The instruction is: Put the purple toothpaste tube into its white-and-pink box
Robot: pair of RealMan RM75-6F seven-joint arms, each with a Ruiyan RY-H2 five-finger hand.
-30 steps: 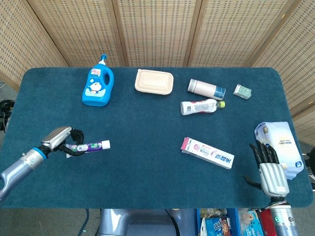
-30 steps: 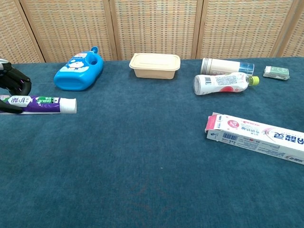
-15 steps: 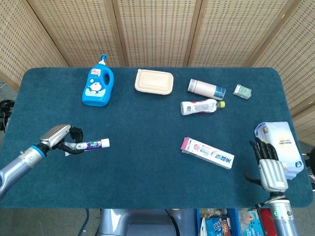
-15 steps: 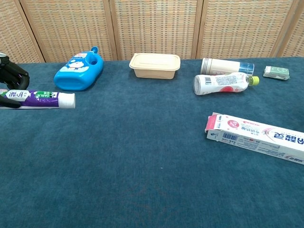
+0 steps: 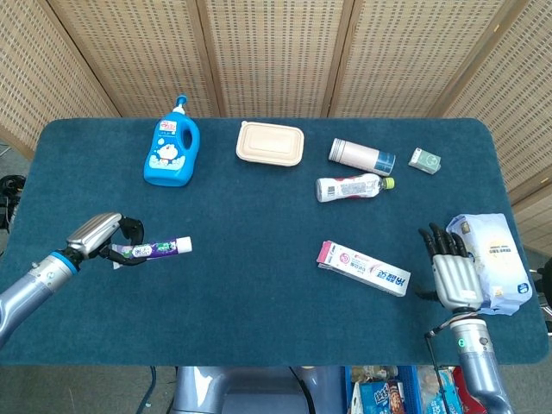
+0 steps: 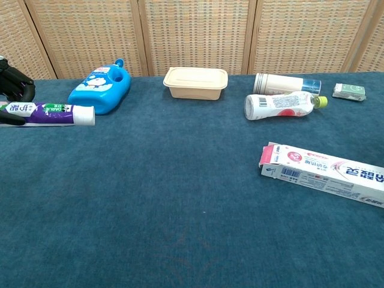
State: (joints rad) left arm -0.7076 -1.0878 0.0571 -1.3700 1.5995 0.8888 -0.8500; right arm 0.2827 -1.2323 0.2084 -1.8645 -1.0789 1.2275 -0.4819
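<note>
Gripping the purple toothpaste tube (image 5: 153,248) in left hand (image 5: 97,235), right hand (image 5: 453,274) empty with fingers apart beside white-and-pink box (image 5: 363,268), insertion not yet done.

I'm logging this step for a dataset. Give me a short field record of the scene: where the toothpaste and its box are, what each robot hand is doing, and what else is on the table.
tube: purple toothpaste tube, held at its tail end by the left robot hand, cap pointing right
box: white-and-pink box lying flat, pink flap end open on its left
right robot hand: right robot hand holds nothing, fingers apart, beside the box
task state: tube not yet in box
others: blue bottle, beige container
</note>
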